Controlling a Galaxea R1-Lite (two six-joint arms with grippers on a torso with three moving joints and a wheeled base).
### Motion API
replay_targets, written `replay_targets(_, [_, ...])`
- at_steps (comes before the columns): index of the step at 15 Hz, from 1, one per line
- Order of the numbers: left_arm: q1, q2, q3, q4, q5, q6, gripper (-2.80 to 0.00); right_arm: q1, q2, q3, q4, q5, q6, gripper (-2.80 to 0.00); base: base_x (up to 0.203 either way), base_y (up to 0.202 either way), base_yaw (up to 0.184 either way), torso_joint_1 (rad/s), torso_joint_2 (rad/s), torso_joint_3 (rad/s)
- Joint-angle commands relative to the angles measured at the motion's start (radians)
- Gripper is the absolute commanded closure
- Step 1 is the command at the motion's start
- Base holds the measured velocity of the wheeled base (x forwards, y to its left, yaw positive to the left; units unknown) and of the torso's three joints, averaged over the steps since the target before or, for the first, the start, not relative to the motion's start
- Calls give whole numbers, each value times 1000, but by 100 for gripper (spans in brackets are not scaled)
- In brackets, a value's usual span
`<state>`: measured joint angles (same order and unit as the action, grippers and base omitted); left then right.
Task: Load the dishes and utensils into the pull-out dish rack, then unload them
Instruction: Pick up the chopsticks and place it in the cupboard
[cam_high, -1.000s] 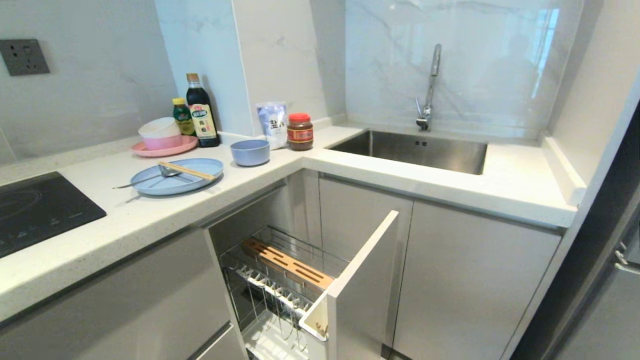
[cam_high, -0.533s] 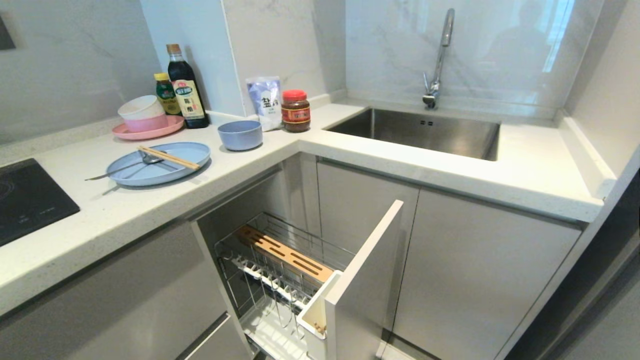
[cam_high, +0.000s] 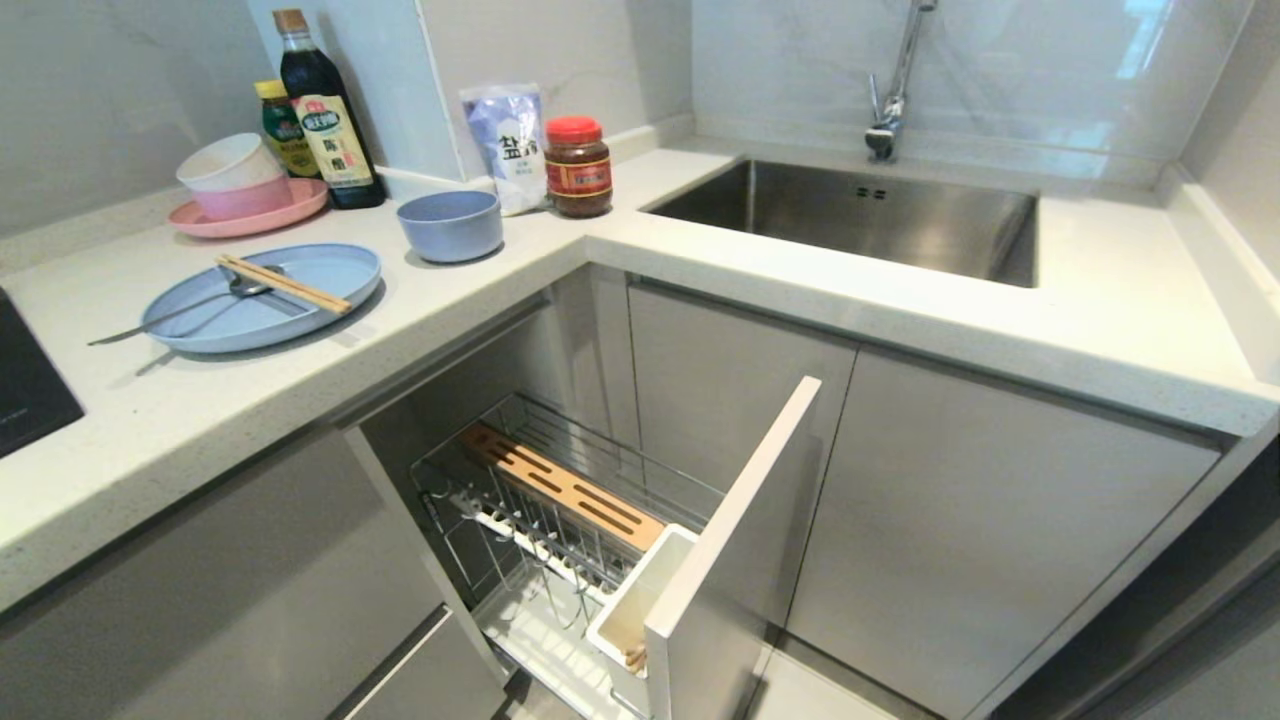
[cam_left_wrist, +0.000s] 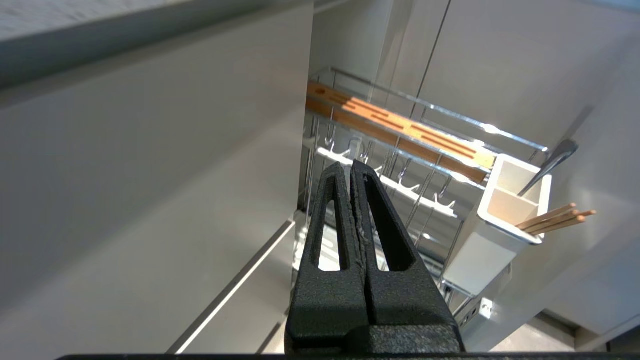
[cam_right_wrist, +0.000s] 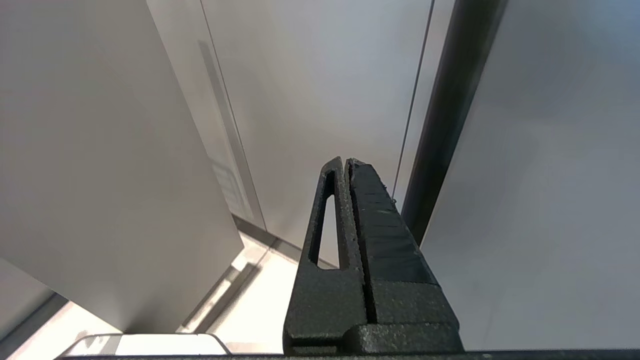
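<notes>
From up high, the head view is taking in the whole counter and showing neither arm; the blue plate (cam_high: 262, 297) is sitting at the upper left of the frame with the chopsticks (cam_high: 283, 284) and the spoon (cam_high: 180, 312) lying across it, and the blue-grey bowl (cam_high: 450, 225) is standing just to its right, near the pink plate (cam_high: 250, 213) carrying stacked bowls (cam_high: 232, 175). The pull-out dish rack (cam_high: 560, 520) is standing open at lower centre, its prongs bare. Only the left wrist view is revealing what the white cutlery cup (cam_left_wrist: 505, 220) is holding: wooden sticks (cam_left_wrist: 555, 219) and a metal handle (cam_left_wrist: 550, 165) leaning out at the right of that frame. The left gripper (cam_left_wrist: 348, 167) is hanging before the rack with its fingers pressed together, well below the counter dishes. The right gripper (cam_right_wrist: 345, 162) is likewise pressed together, facing plain cabinet doors (cam_right_wrist: 310, 100)
</notes>
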<state>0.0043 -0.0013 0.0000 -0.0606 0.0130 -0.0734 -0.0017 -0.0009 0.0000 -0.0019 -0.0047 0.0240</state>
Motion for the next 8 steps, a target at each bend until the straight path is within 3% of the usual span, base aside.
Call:
replay_targets(1, [0, 1, 26, -1, 1, 0, 0, 0, -3, 2, -1, 0, 1, 0, 0, 0, 0, 5, 7, -196])
replay_targets(8, [0, 1, 26, -1, 1, 0, 0, 0, -3, 2, -1, 0, 1, 0, 0, 0, 0, 3, 4, -198])
